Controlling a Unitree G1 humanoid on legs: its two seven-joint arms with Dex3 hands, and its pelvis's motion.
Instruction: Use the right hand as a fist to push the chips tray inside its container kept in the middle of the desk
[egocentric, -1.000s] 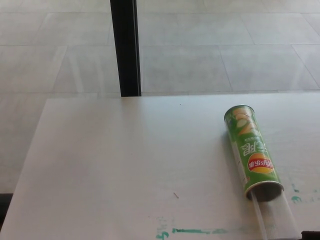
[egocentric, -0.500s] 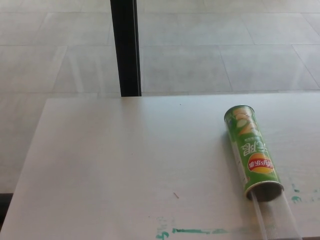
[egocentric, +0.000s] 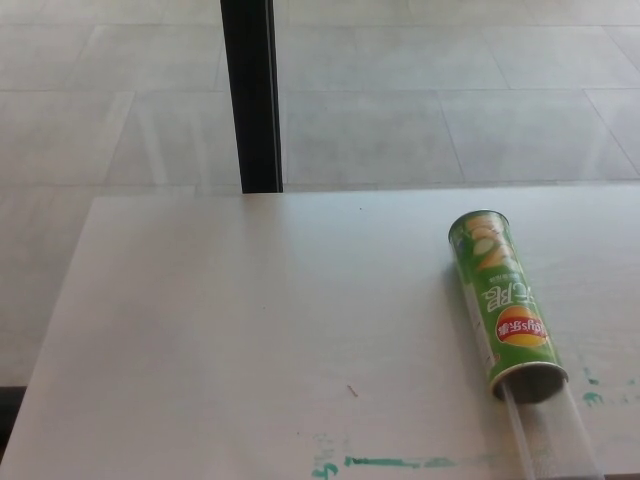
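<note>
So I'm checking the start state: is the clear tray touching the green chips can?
Touching. The head view shows the clear tray running into the open mouth of the green chips can, with no gap.

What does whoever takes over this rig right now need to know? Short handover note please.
Hands: neither the left nor the right hand is in view.
Things: the green chips can lies on its side on the right part of the white desk, open end toward the robot. The clear tray sticks out of that end and runs off the bottom edge.
Done: nothing visible.
Left: bring the right fist to the tray's near end and push it fully in.
</note>
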